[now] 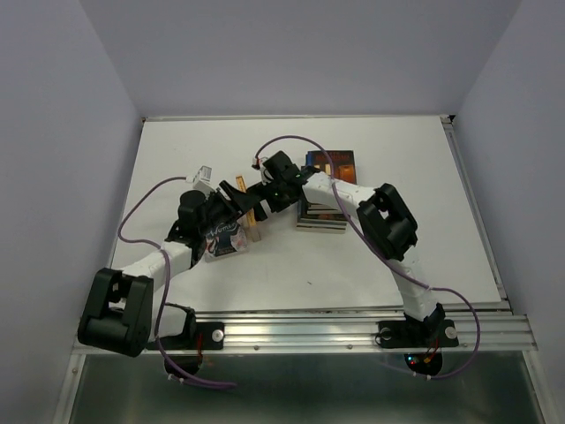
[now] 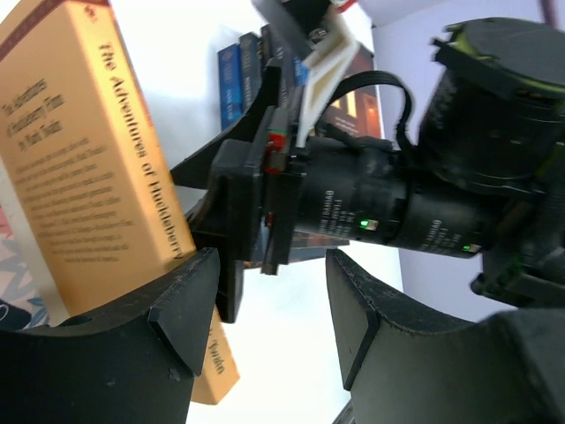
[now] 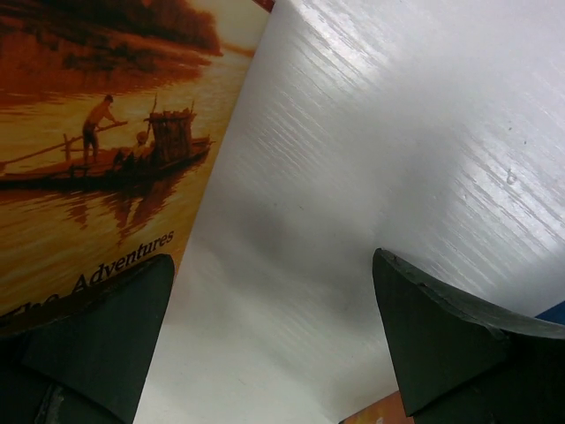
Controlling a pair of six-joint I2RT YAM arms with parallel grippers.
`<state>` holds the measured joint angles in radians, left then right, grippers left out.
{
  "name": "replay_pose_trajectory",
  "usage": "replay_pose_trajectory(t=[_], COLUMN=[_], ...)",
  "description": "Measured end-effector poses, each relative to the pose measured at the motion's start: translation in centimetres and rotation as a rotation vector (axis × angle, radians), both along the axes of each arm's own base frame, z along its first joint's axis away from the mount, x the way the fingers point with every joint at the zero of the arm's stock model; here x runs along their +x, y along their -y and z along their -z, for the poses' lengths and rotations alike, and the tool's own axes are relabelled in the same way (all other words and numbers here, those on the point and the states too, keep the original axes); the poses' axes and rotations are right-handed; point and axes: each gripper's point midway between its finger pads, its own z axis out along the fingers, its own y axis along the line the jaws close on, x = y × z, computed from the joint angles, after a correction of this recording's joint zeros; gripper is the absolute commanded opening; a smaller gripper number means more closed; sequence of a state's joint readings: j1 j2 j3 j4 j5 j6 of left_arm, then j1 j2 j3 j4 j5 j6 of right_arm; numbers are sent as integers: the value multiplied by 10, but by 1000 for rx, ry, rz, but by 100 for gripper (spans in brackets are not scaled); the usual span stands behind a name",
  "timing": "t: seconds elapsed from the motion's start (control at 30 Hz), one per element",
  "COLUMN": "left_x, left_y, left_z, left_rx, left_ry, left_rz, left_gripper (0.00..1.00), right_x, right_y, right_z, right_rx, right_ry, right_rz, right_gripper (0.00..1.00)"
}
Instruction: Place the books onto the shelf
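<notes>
Judging from the left, the pale paperback with a blue-and-pink patterned cover [image 1: 225,238] sits on the white table [image 1: 397,177], close under the left arm's wrist. The left gripper [image 2: 269,278] has its jaws roughly half apart with nothing clamped between them. Just right of it, the orange paperback titled "The Adventures of Huckleberry Finn" [image 2: 106,177] stands on edge, and one finger is close beside its spine. Right again, the right gripper [image 3: 272,265] is spread wide and empty, with one finger in front of that book's raft-picture cover. Furthest right lies the flat stack of paperbacks [image 1: 322,219], with a dark-covered paperback [image 1: 334,163] behind it.

These books look light and thin. They are probably stiff near the spine, bendy at the open edge and slick on the glossy covers, and the standing one would likely tip at a nudge. A pinch across both covers near the spine seems safest.

The overhead and left wrist views show both grippers and the stack together. The left wrist view alone makes the title readable, and the right wrist view alone shows the cover art. No view shows a shelf I can be sure of.
</notes>
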<state>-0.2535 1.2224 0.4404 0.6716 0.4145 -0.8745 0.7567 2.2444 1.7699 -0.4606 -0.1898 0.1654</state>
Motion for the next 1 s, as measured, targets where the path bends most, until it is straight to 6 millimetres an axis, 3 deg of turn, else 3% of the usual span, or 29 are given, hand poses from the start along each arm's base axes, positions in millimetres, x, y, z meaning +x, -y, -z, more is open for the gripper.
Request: replay_pose_trajectory(t=[0.27,0.47,0.63,0.73,0.83,1.0], left_x=[2,-3,2,8,9,7], left_y=[-6,-19,-20,-23,-34,-64], left_z=[15,28,16,2,-5,2], left_rx=[30,104,137,155,187,246], left_ry=[-55,-100,-74,-54,-63,-129], left_rz=[-43,-89,-85,-102,-163,-281], left_gripper=[63,69,70,80,98,99], right_x=[-2,-2,-1,-1,-1,-2], right_y=[-2,-3,-3,-4,-4,-5], right_z=[0,-1,-1,-1,-1,-2], right_rx=[13,21,24,27,29,33], right_ry=[0,-7,-13,-16,-18,-21], right_rz=[6,25,40,45,49,50], right_gripper=[100,100,100,100,100,100])
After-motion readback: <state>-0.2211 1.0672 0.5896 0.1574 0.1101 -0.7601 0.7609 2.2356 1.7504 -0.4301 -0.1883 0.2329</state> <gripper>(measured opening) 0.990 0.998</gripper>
